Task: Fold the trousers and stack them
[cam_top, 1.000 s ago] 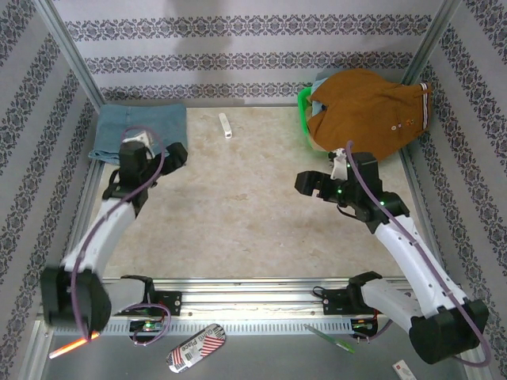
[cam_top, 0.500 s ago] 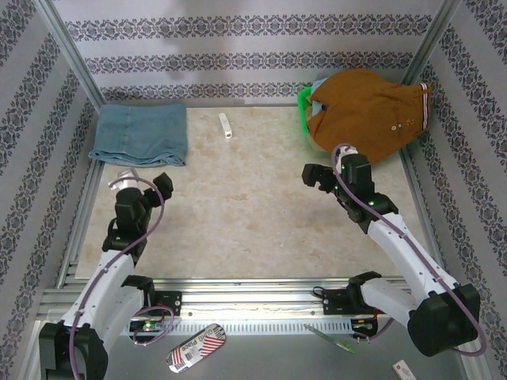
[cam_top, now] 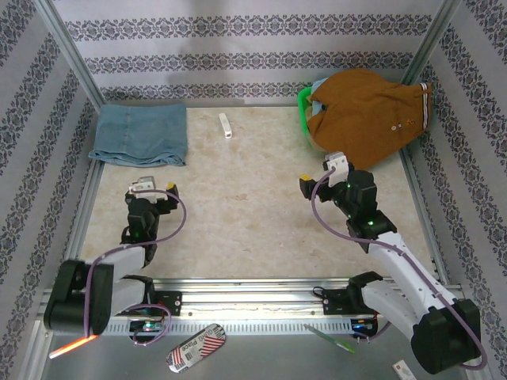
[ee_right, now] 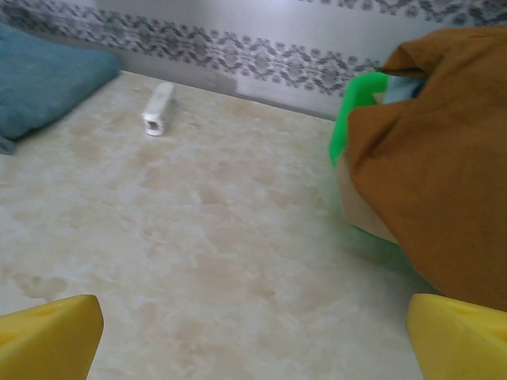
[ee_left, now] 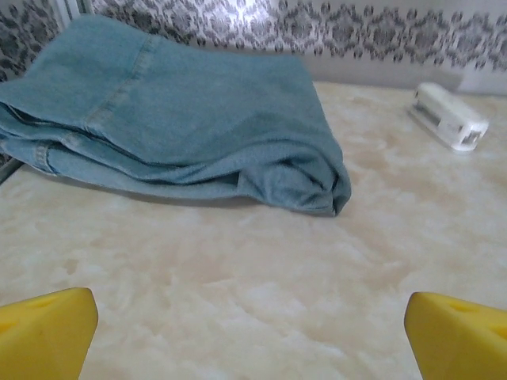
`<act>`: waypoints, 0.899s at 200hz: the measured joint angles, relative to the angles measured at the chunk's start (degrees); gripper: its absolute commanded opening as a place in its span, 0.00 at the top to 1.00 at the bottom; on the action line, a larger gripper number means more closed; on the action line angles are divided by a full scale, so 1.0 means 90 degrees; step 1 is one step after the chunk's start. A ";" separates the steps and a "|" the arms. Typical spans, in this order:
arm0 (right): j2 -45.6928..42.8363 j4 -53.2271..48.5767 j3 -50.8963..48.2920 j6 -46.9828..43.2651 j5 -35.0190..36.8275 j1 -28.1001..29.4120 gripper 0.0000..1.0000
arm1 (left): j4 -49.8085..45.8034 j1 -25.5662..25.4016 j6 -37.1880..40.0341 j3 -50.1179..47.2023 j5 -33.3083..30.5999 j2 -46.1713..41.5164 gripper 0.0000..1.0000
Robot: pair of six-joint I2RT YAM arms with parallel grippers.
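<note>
While the left gripper [cam_top: 155, 190] gapes empty, folded trousers [cam_top: 139, 133] lie well beyond it.

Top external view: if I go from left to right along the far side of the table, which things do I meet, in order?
folded light-blue jeans → small white object → brown garment

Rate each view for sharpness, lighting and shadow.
Top external: evenly lit, sharp, no glare on the table. Left wrist: the trousers crisp, a thin dark shadow under their folded edge. Right wrist: soft overall, the trousers and white object blurred most.
</note>
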 measured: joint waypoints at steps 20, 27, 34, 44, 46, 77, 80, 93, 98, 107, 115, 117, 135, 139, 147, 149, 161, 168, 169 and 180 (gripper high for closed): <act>0.0044 0.0396 -0.0333 -0.0117 0.0449 -0.0141 0.02 | 0.0741 0.0000 0.0301 0.0002 0.0131 0.0962 0.00; 0.0085 0.0563 -0.0466 -0.0119 0.0617 -0.0177 0.02 | 0.0952 0.0000 0.0367 0.0027 0.0146 0.1253 0.00; 0.0153 0.0777 -0.0636 -0.0119 0.0801 -0.0223 0.02 | 0.1192 0.0000 0.0415 0.0075 0.0146 0.1591 0.00; 0.0282 0.1115 -0.0894 -0.0114 0.1032 -0.0296 0.02 | 0.1664 0.0002 0.0508 0.0170 0.0138 0.2144 0.01; 0.0311 0.1180 -0.0952 -0.0114 0.1078 -0.0311 0.02 | 0.1758 0.0000 0.0525 0.0187 0.0143 0.2256 0.01; 0.0928 0.2426 -0.1814 -0.0104 0.1464 -0.0546 0.02 | 0.1664 0.0000 0.0631 0.0464 0.0165 0.2397 0.01; 0.1003 0.2545 -0.1870 -0.0104 0.1472 -0.0568 0.02 | 0.1647 0.0000 0.0646 0.0539 0.0172 0.2397 0.01; 0.1443 0.3104 -0.2011 -0.0085 0.1484 -0.0699 0.02 | 0.1467 0.0000 0.0665 0.0869 0.0148 0.2373 0.01; 0.1632 0.3339 -0.2040 -0.0058 0.1479 -0.0760 0.02 | 0.1430 0.0000 0.0665 0.0969 0.0112 0.2368 0.01; 0.1933 0.3755 -0.2076 -0.0036 0.1477 -0.0857 0.02 | 0.1375 0.0000 0.0665 0.1105 0.0058 0.2363 0.01; 0.2188 0.4119 -0.2098 0.0005 0.1472 -0.0942 0.02 | 0.1268 0.0000 0.0663 0.1192 -0.0007 0.2356 0.01; 0.2266 0.4223 -0.2101 0.0022 0.1472 -0.0967 0.02 | 0.1243 0.0002 0.0661 0.1209 -0.0015 0.2353 0.01; 0.2839 0.4976 -0.2108 0.0131 0.1409 -0.1141 0.02 | 0.1137 0.0002 0.0661 0.1236 -0.0124 0.2351 0.01; 0.2977 0.5156 -0.2110 0.0160 0.1401 -0.1180 0.02 | 0.1098 0.0002 0.0658 0.1236 -0.0155 0.2351 0.01; 0.3322 0.5561 -0.2110 0.0233 0.1394 -0.1256 0.02 | 0.1030 0.0002 0.0658 0.1236 -0.0211 0.2351 0.01; 0.3422 0.5644 -0.2108 0.0245 0.1396 -0.1268 0.02 | 0.1020 0.0002 0.0658 0.1236 -0.0226 0.2351 0.01; 0.3949 0.6125 -0.2091 0.0338 0.1418 -0.1333 0.02 | 0.0967 0.0002 0.0658 0.1236 -0.0270 0.2351 0.01; 0.4080 0.6120 -0.2074 0.0401 0.1455 -0.1333 0.02 | 0.0952 0.0002 0.0658 0.1236 -0.0289 0.2351 0.01; 0.4090 0.6108 -0.2069 0.0408 0.1460 -0.1333 0.02 | 0.0950 0.0002 0.0658 0.1236 -0.0296 0.2351 0.01; 0.4051 0.5860 -0.1974 0.0491 0.1549 -0.1333 0.02 | 0.0928 0.0002 0.0658 0.1236 -0.0321 0.2351 0.01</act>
